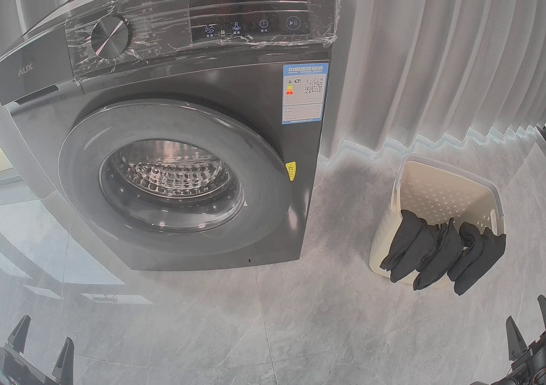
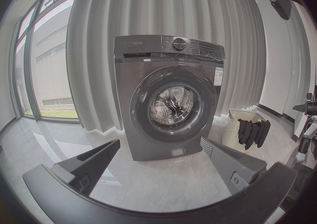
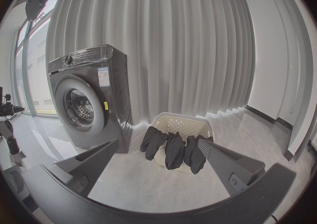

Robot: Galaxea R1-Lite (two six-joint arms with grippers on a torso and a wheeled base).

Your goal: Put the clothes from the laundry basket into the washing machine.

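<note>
Left hand (image 1: 41, 346): fingers spread wide, nothing in them, high over the floor (image 1: 273, 312) in front of the washing machine (image 1: 187, 85), well short of it. In the left wrist view it points roughly at the round door (image 1: 170, 187).

The door looks shut, its glass flush in the ring, so I judge opening it is the step in hand. I can't make out a handle or latch, so find the opening edge first. Then swing the door fully clear so it doesn't block the drum mouth.

The laundry basket (image 1: 449, 167) stands on the floor just beside the machine's right side, near the curtain (image 1: 432, 45). The dark clothes (image 1: 441, 247) hang in several folds over its near rim, part inside and part draped outside. None are in the machine yet.

Pick advice: pinch one fold at the rim where the cloth bunches, and lift straight up. The basket looks light and could tip or drag.

Right hand (image 1: 524, 309): also wide apart and empty, well above the floor and well short of the basket on the robot's side, not touching. The right wrist view shows it lined up on the clothes.
</note>
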